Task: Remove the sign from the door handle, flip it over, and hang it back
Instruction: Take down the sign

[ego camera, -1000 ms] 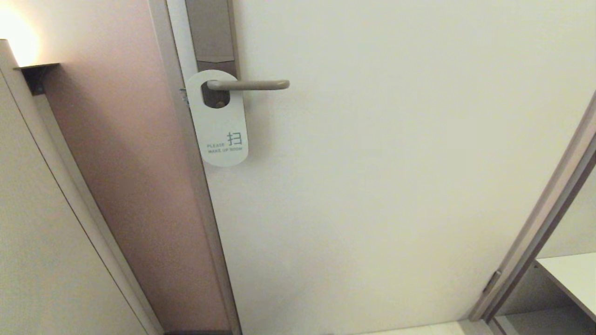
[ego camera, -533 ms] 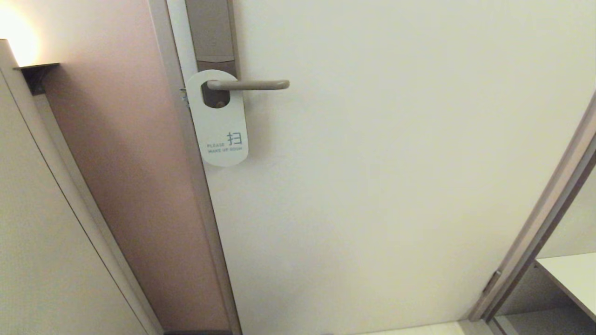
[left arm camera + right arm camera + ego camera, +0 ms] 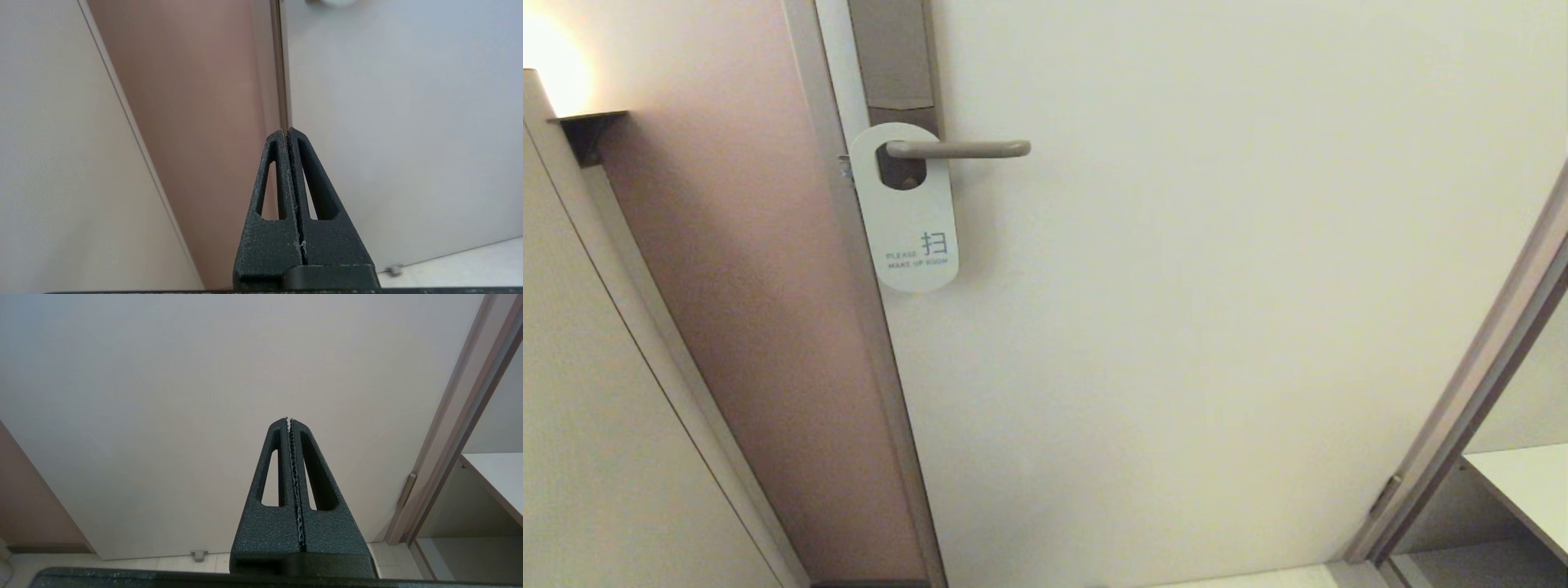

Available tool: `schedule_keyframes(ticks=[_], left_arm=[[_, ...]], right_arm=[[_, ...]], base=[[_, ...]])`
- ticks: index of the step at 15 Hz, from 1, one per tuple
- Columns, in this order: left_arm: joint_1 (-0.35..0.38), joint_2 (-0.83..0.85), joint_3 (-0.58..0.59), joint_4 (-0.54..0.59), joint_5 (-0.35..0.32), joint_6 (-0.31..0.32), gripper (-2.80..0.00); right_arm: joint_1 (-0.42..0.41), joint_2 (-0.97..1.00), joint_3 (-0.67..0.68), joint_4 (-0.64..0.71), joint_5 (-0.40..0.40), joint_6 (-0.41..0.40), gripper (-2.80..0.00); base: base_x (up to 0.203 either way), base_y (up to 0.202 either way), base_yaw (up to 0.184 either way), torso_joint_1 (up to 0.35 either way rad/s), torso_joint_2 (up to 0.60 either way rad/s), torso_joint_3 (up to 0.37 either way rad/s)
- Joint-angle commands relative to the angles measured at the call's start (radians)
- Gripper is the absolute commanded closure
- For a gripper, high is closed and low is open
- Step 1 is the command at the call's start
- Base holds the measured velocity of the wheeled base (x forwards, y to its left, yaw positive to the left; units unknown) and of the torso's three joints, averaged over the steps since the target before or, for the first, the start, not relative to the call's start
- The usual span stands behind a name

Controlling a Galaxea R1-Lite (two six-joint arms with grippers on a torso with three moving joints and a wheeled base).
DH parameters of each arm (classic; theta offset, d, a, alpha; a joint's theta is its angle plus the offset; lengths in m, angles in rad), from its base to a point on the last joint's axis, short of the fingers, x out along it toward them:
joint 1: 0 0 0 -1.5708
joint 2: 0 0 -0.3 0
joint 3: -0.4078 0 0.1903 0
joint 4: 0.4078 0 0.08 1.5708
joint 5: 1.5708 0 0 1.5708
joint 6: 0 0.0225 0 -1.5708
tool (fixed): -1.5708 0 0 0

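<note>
1. Door: you get the whole white panel only in the head view, with no arm or gripper in that shot.
2. Pink-brown wall fills the 9 o'clock side of the head view. A lit lamp sits at 10 o'clock, and neither wrist view shows it.
3. Backplate runs up at 11 o'clock, head view only.
4. Sign hangs on the door handle, white face out, "PLEASE MAKE UP ROOM" readable. The handle passes through its oval hole.
5. Left gripper: you see it only in the left wrist view, fingers pressed together, holding nothing, pointing along the door edge.
6. Right gripper: right wrist view only, closed and empty, facing bare door.
7. Door stop at the floor shows in the wrist views, not the head view.
</note>
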Motion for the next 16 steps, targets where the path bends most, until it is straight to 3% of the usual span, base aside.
schedule_keyframes(ticks=[1, 6, 14, 16], left_arm=[[-0.022, 0.141, -0.072, -0.002, -0.001, -0.012, 0.0], [-0.154, 0.418, -0.261, -0.006, 0.0, -0.051, 0.0], [-0.164, 0.814, -0.457, -0.125, -0.005, -0.054, 0.0], [-0.161, 0.896, -0.477, -0.197, -0.053, -0.06, 0.0]], right_arm=[[-0.001, 0.0, 0.0, 0.0, 0.0, 0.0, 0.0], [0.0, 0.0, 0.0, 0.0, 0.0, 0.0, 0.0], [-0.001, 0.0, 0.0, 0.0, 0.0, 0.0, 0.0], [0.001, 0.0, 0.0, 0.0, 0.0, 0.0, 0.0]], base=[[0.0, 0.0, 0.0, 0.0, 0.0, 0.0], [0.0, 0.0, 0.0, 0.0, 0.0, 0.0], [0.0, 0.0, 0.0, 0.0, 0.0, 0.0], [0.0, 0.0, 0.0, 0.0, 0.0, 0.0]])
